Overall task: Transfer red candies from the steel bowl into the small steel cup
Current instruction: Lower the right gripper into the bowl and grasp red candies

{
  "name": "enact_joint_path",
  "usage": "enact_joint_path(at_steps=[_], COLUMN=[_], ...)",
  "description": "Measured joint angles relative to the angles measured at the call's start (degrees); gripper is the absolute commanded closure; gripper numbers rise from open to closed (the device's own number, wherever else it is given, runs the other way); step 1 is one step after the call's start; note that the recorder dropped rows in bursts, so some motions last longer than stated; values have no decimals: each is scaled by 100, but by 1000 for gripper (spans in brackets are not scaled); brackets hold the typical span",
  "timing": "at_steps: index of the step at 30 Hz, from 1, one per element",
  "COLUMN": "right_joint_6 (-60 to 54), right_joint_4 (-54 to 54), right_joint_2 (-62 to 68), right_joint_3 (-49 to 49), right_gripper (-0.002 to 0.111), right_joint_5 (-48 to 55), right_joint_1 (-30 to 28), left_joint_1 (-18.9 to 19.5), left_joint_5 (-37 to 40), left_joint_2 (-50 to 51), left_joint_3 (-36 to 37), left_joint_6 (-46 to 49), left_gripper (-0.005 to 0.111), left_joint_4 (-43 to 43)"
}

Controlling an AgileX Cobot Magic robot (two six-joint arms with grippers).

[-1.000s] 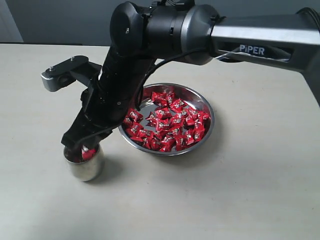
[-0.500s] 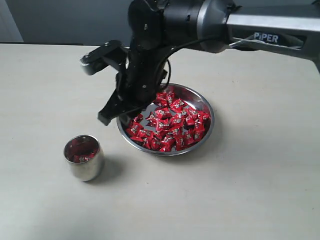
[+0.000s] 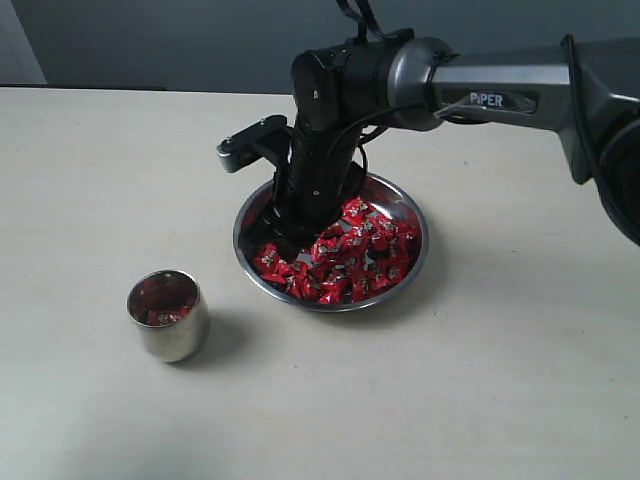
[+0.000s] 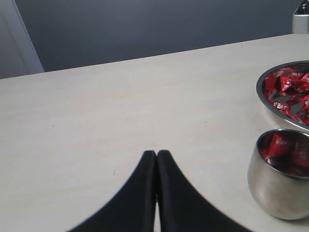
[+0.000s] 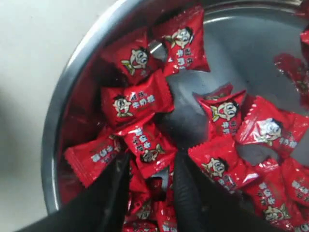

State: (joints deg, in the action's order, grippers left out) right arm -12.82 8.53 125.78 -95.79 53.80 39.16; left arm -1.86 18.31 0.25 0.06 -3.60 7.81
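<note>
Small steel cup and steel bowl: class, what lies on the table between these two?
Nothing. In the exterior view the stretch of table between the small steel cup and the steel bowl is bare, apart from shadow.

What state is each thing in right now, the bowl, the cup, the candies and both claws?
red candies: wrapped, loose.
steel bowl: upright, holding most of the candies.
small steel cup: upright, a few candies inside.
right claw: open, tips above the bowl's candies.
left claw: shut, empty.
</note>
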Motion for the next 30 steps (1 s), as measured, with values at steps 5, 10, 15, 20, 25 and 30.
enact_joint_path(at_steps=[5, 10, 15, 20, 25, 30], right_joint_6=[-96, -259, -299, -299, -299, -313], right_joint_4=[27, 195, 256, 336, 359, 359], right_joint_2=[21, 82, 130, 298, 321, 321], right_joint_3=[0, 0, 0, 0, 0, 0], right_gripper=[69, 65, 65, 65, 69, 85], right_joint_5=[36, 36, -15, -89, -200, -248], right_joint_1=[-3, -3, -3, -3, -3, -3], left_joint_1=[0, 0, 0, 0, 0, 0], left_joint_5=[0, 0, 0, 0, 0, 0], left_joint_2=[0, 0, 0, 0, 0, 0], left_joint_3=[0, 0, 0, 0, 0, 0], left_joint_6=[0, 0, 0, 0, 0, 0], left_gripper=[106, 106, 106, 106, 106, 106], left_joint_4=[0, 0, 0, 0, 0, 0])
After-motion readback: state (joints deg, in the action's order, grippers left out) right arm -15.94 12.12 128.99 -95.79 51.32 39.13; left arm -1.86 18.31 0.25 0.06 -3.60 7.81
